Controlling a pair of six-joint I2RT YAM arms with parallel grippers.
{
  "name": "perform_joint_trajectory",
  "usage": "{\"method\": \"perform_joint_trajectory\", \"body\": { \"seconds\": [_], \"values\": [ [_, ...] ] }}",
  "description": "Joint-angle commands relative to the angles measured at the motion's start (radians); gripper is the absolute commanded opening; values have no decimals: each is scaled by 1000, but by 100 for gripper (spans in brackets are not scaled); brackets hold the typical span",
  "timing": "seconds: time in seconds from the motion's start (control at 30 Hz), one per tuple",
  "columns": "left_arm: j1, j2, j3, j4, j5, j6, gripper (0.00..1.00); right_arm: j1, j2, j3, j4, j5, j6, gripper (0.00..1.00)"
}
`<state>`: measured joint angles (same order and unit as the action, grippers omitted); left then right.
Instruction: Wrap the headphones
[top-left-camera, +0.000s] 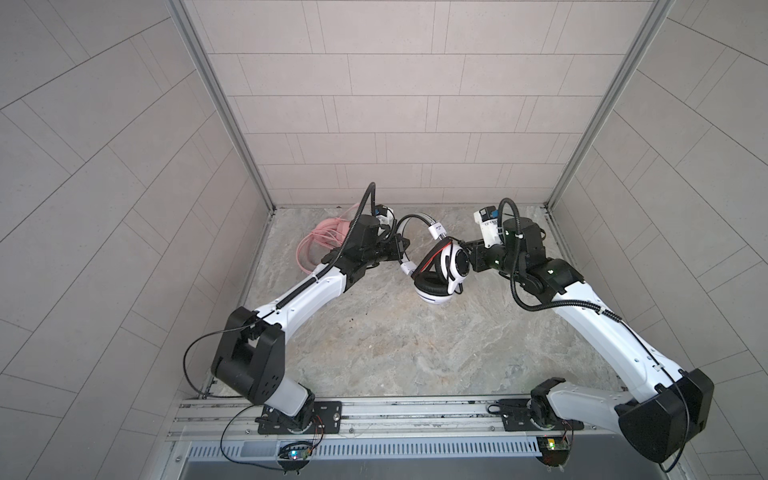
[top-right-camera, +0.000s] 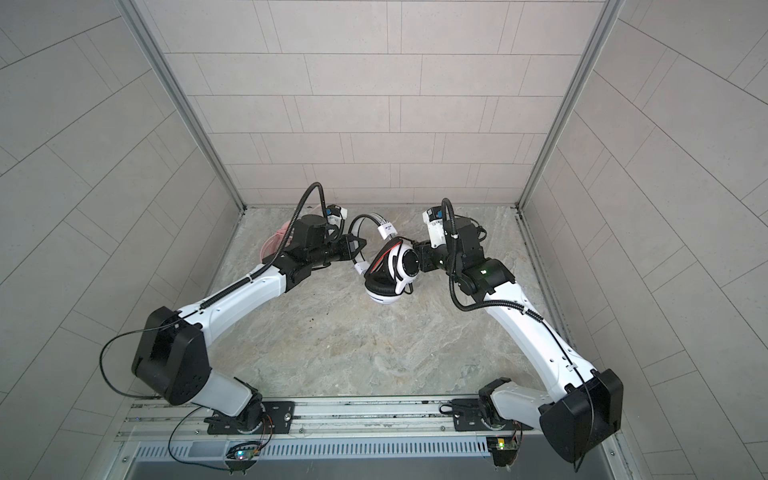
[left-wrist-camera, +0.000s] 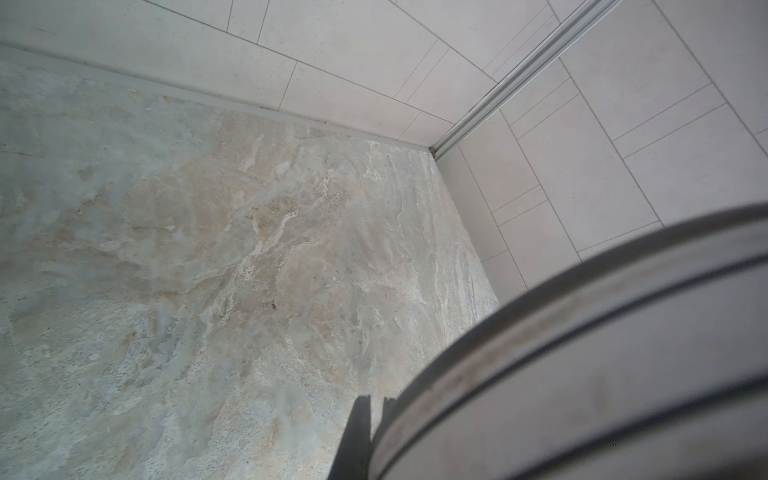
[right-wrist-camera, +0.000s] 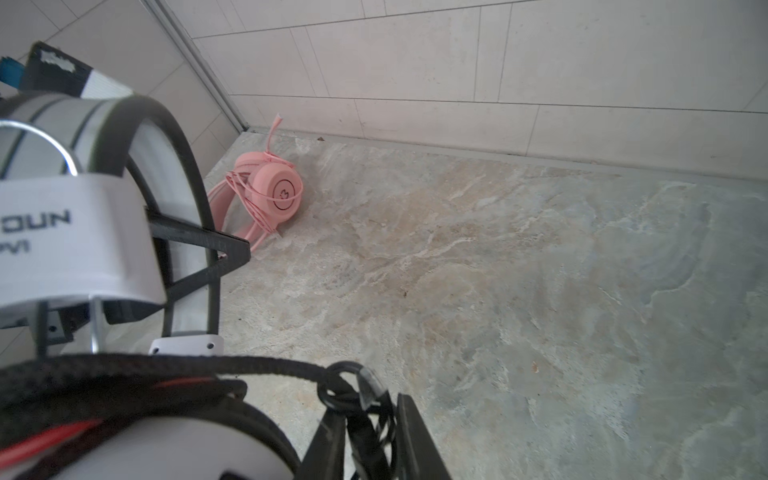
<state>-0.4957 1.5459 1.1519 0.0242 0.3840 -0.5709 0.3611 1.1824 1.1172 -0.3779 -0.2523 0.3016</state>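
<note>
The main risk is the black cable (right-wrist-camera: 353, 382) springing loose. Its knotted end sits between the right jaws at the bottom of the right wrist view. If they let go before it is tucked under a turn, the loops that appear to run round the ear cups would likely unwind. The striped headset (top-left-camera: 455, 264) could also twist or drop, since it hangs above the worktop (top-left-camera: 395, 340) at mid-frame in both top views, carried mainly by its headband (top-left-camera: 415, 217).

The left jaws are pressed together on that headband, just left of centre. The right jaws meet the upper ear cup from the right. They look slightly apart with the cable between them, but I cannot tell whether they pinch it. The pink headset (right-wrist-camera: 276, 191) lies bound in its own cable at the worktop's upper left corner, well apart.
</note>
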Motion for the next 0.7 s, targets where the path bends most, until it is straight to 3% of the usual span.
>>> {"method": "perform_joint_trajectory", "body": {
  "seconds": [0.0, 0.27, 0.67],
  "values": [
    [0, 13, 56, 66, -18, -45, 0, -28, -45, -29, 3, 59, 38, 30],
    [-5, 110, 73, 23, -46, -45, 0, -75, -71, -102, -30, 85, 57, 46],
    [-79, 391, 315, -230, -101, 15, 0, -143, -156, -150, -72, 115, 60, 46]
  ]
}}
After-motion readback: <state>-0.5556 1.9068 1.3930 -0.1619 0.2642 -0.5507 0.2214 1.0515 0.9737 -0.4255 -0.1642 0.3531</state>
